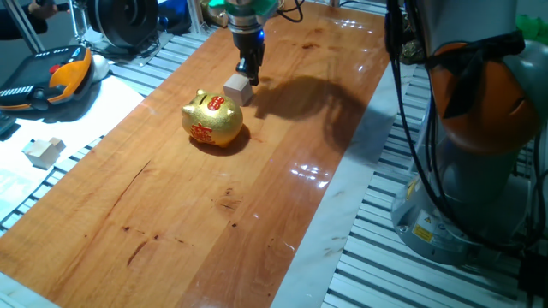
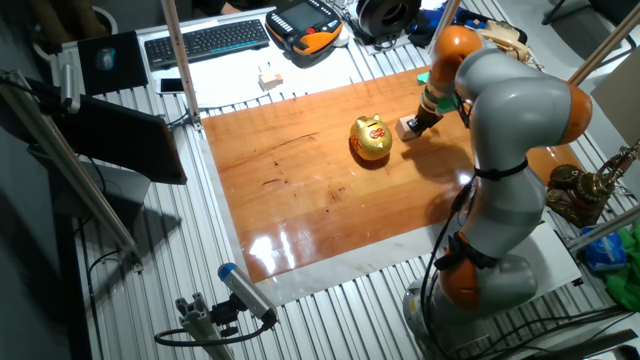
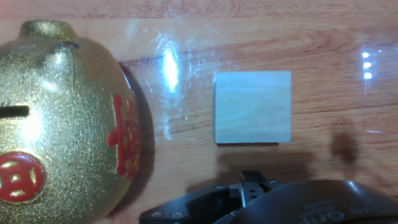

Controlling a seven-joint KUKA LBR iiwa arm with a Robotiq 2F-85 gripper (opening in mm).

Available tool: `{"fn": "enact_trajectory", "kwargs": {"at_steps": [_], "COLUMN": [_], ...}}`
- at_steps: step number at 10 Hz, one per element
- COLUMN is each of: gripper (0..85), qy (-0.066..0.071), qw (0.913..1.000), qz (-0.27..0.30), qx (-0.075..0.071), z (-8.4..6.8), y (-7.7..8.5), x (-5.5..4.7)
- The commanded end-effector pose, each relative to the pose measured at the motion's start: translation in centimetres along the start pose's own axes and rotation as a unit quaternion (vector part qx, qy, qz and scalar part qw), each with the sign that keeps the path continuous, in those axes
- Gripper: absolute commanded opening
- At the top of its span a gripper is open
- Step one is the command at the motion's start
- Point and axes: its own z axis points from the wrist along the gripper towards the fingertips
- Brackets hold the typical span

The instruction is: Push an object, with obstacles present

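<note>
Cube point(image 3: 252, 107) clear of piggy bank point(image 3: 62, 118) in hand view only.

Pale beige cube point(image 3: 253, 107), glittery gold piggy bank point(image 3: 59, 118) marked red.

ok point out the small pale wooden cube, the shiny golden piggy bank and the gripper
small pale beige wooden cube point(image 3: 252, 106), hand view, middle of its top face
shiny golden piggy bank point(image 1: 212, 121), one fixed view, middle of its back
gripper point(image 1: 248, 72), one fixed view, between the fingertips
</note>
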Motion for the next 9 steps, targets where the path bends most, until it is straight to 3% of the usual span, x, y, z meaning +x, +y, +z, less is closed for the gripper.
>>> {"fn": "enact_trajectory", "kwargs": {"at_steps": [1,4,9], "gripper": [0.0,0.0,0.0], "qy": [0.001,-0.026,-0.041], "qw": [1.0,0.9996,0.9991], "qz": [0.003,0.003,-0.001], "qx": [0.004,0.011,0.008], "z": [0.0,0.0,1.4], "y": [0.0,0.0,-0.6], "x": [0.0,0.0,-0.3]}}
